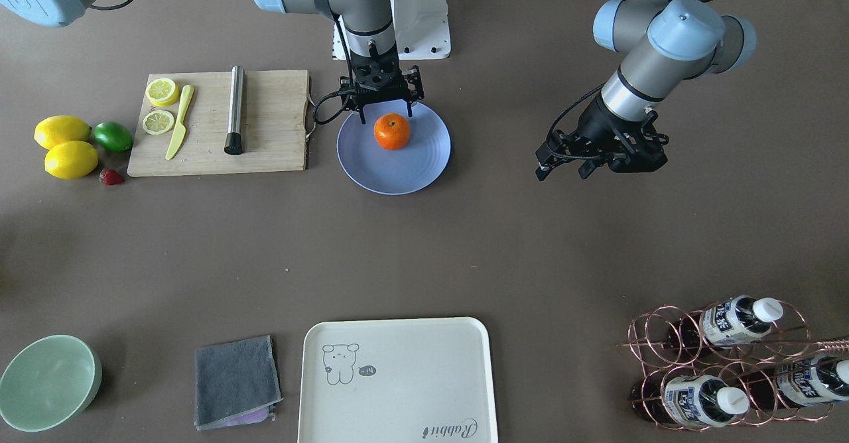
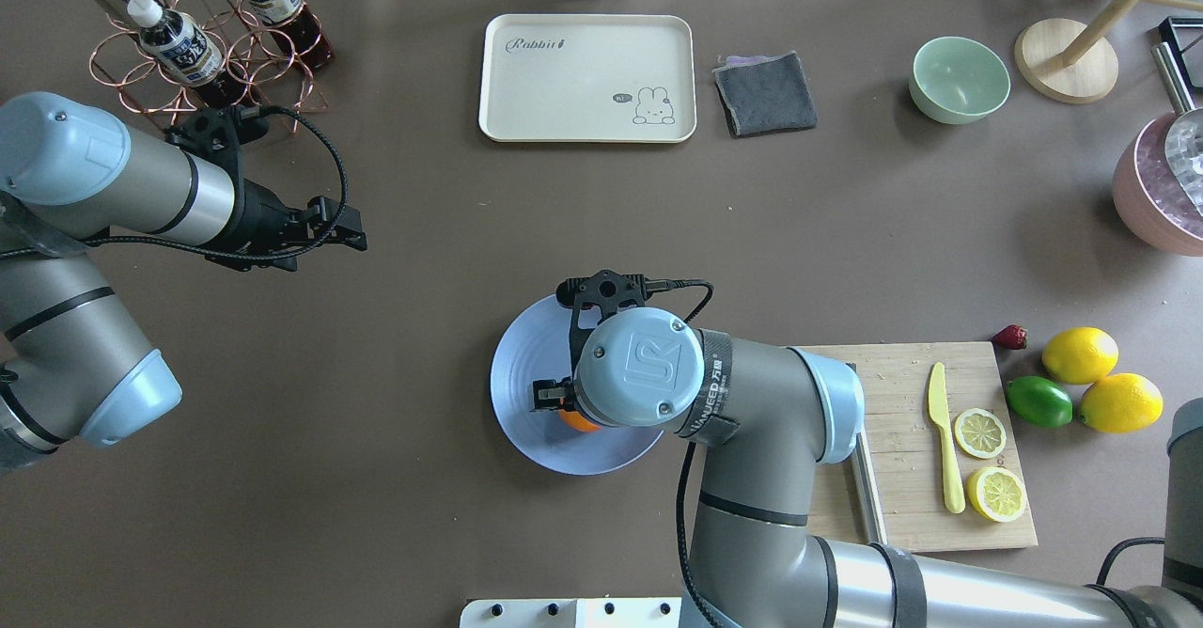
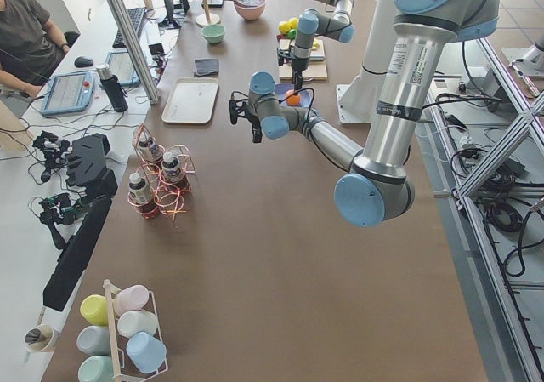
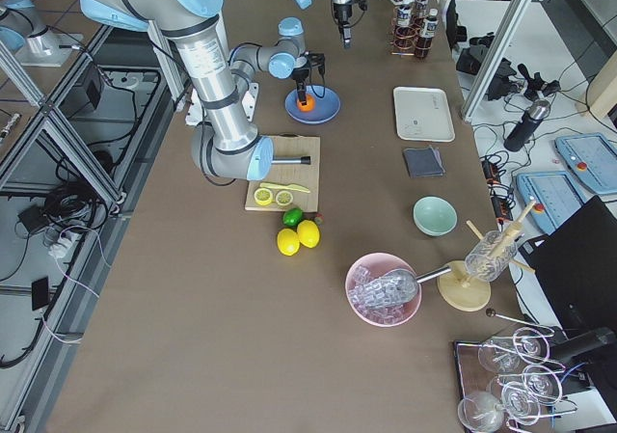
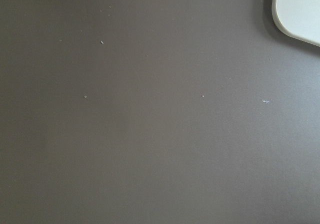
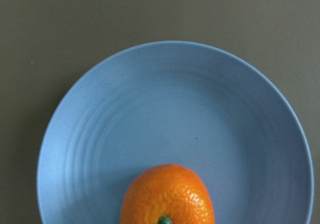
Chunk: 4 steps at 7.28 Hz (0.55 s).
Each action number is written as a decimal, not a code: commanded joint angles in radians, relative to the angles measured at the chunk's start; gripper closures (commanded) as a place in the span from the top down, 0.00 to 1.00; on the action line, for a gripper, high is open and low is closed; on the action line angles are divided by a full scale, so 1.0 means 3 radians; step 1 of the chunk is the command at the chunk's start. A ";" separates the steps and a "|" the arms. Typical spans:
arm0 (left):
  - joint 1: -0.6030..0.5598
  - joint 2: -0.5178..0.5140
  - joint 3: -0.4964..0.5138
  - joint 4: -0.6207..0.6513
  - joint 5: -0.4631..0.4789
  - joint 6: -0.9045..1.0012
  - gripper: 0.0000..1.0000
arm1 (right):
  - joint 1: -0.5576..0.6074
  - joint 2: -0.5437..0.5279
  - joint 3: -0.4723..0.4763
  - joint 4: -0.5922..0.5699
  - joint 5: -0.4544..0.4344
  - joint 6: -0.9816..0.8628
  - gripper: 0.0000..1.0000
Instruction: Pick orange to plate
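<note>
While the orange (image 1: 392, 131) sits on the pale blue plate (image 1: 411, 171), a little toward the robot's side of its middle, the right gripper (image 1: 386, 117) hangs directly above it. Its two fingers (image 1: 363, 117) are spread wide, one on each side of the fruit and clear of it, so it holds nothing. In the right wrist view the orange (image 6: 167, 196) fills the lower edge with its green stem dimple facing up, and the plate's (image 6: 90, 134) ridged surface spreads round it. From overhead the right wrist hides nearly all of the fruit, and only an orange sliver (image 2: 583, 424) shows.

The left gripper (image 1: 562, 172) hovers over bare tabletop (image 1: 464, 244), well apart from the plate. Its jaws appear to stand apart and hold nothing. The left wrist view shows only brown tabletop and a corner of the cream tray (image 5: 300, 9).

Just beside the plate lies a wooden cutting board (image 1: 272, 138) carrying two lemon slices (image 1: 162, 91), a yellow knife (image 1: 179, 123) and a steel cylinder (image 1: 235, 109). Beyond the board are two whole lemons (image 1: 62, 131), a lime (image 1: 113, 136) and a strawberry (image 1: 111, 177). Along the tabletop's far edge stand a mint-green bowl (image 1: 46, 383), a folded grey cloth (image 1: 235, 380), the cream tray (image 1: 398, 383) and a copper wire rack of bottles (image 1: 729, 363).
</note>
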<state>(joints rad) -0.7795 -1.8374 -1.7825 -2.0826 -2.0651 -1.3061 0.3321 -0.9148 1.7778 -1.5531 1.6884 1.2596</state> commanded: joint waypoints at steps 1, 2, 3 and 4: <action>-0.0344 0.0035 -0.0076 0.0354 -0.0202 0.0475 0.97 | 0.0511 -0.0359 0.0326 -0.0018 0.0474 -0.0443 1.00; -0.0504 0.0288 -0.0223 0.0371 -0.0269 0.0746 0.97 | 0.0934 -0.0574 0.0419 -0.0018 0.0857 -0.0719 1.00; -0.0637 0.0620 -0.0331 0.0372 -0.0371 0.1204 0.97 | 0.1368 -0.0895 0.0491 -0.0013 0.1230 -0.1283 1.00; -0.0917 0.0856 -0.0332 0.0372 -0.0433 0.1644 0.97 | 0.1747 -0.1263 0.0532 -0.0003 0.1462 -0.1886 1.00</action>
<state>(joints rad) -0.9716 -1.6728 -1.8663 -1.9750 -2.1677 -0.9656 0.7120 -1.1706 1.9158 -1.5566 2.0229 0.8950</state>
